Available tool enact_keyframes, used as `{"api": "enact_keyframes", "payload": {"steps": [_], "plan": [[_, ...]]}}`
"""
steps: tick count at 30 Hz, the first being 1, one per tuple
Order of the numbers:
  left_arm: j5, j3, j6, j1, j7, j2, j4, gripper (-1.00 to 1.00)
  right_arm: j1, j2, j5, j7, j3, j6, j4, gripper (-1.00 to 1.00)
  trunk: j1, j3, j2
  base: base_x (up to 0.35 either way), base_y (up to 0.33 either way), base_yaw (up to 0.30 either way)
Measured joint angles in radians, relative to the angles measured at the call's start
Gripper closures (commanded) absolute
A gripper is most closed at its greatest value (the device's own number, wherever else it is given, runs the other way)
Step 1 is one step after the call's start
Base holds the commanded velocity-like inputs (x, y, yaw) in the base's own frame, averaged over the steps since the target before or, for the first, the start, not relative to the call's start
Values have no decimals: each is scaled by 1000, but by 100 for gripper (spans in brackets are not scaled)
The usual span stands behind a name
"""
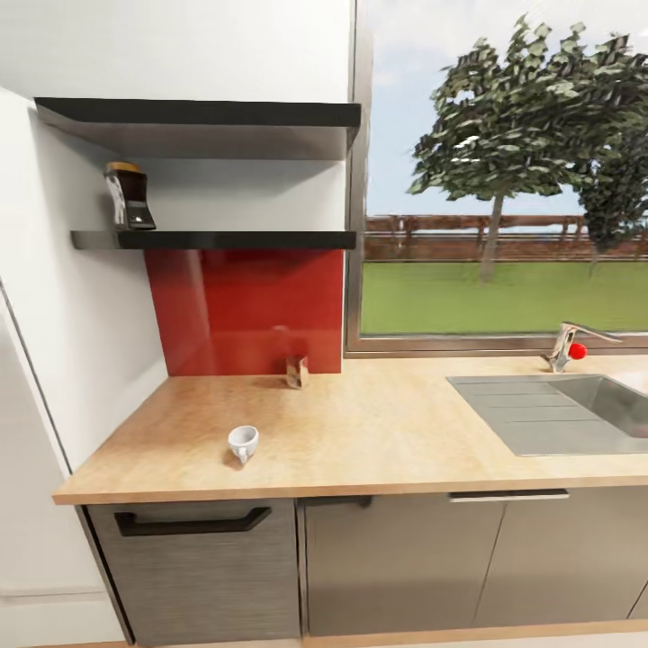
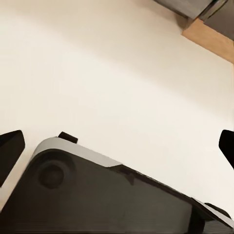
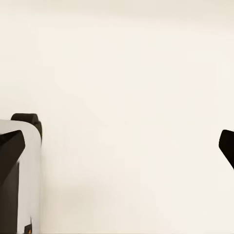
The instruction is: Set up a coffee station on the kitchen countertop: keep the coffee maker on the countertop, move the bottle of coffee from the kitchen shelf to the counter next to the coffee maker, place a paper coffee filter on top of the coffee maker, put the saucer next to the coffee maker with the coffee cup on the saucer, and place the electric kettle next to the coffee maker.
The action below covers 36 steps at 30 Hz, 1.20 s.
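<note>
The bottle of coffee (image 1: 129, 196), a dark jar with an orange lid, stands at the left end of the lower black kitchen shelf (image 1: 234, 240). A tiny white coffee cup (image 1: 243, 442) rests on the wood-grain kitchen countertop (image 1: 378, 432) near its front left, with its handle toward the front edge. The coffee maker, saucer and electric kettle are out of view. My left gripper (image 2: 119, 146) is open, its dark fingertips (image 2: 10, 146) far apart over a pale floor and the robot's dark base. My right gripper (image 3: 119, 146) is open too, over pale floor.
A small tan object (image 1: 297, 371) stands against the red backsplash (image 1: 247, 310). A steel sink (image 1: 562, 409) and a faucet (image 1: 569, 344) with a red knob take up the counter's right. A second black shelf (image 1: 202, 115) hangs above. White wall borders the left.
</note>
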<state>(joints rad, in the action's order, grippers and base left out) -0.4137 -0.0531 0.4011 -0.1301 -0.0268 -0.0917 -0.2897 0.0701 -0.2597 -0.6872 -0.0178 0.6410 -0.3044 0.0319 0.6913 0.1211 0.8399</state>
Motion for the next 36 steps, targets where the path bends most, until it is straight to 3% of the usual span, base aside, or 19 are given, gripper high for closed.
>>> {"api": "enact_keyframes", "payload": {"steps": [5, 9, 20, 24, 28, 33, 36], "plan": [[-16, -5, 79, 0, -2, 6, 91, -100, 0, 0, 6, 0, 0, 0, -1, -100, 0, 0, 0, 0, 342, 0], [-79, -13, 136, 0, -4, 10, 130, -100, 0, 0, 7, 0, 0, 0, -1, -100, 0, 0, 0, 0, 343, 0], [-140, -23, 153, 0, -37, 27, 138, -100, 0, 2, 7, 0, -1, 0, 0, -100, 0, 0, 0, 0, 343, 0], [-203, -43, 156, 0, -61, 35, 138, -100, 0, 4, 6, 0, -1, 0, 0, -100, 0, 0, 0, 0, 343, 0], [-229, -49, 156, 0, -107, 46, 139, -100, -1, 6, 6, 0, -1, 0, 0, -100, 0, 0, 0, 0, 344, 0], [-274, -51, 156, 0, -121, 52, 139, -100, -1, 6, 6, 0, -1, 0, 0, -100, 0, 0, 0, 0, 344, 0], [-330, -52, 157, 0, -123, 55, 139, -100, 0, 5, 7, 0, -1, 0, 0, -100, 0, 0, 0, 0, 344, 0]]}}
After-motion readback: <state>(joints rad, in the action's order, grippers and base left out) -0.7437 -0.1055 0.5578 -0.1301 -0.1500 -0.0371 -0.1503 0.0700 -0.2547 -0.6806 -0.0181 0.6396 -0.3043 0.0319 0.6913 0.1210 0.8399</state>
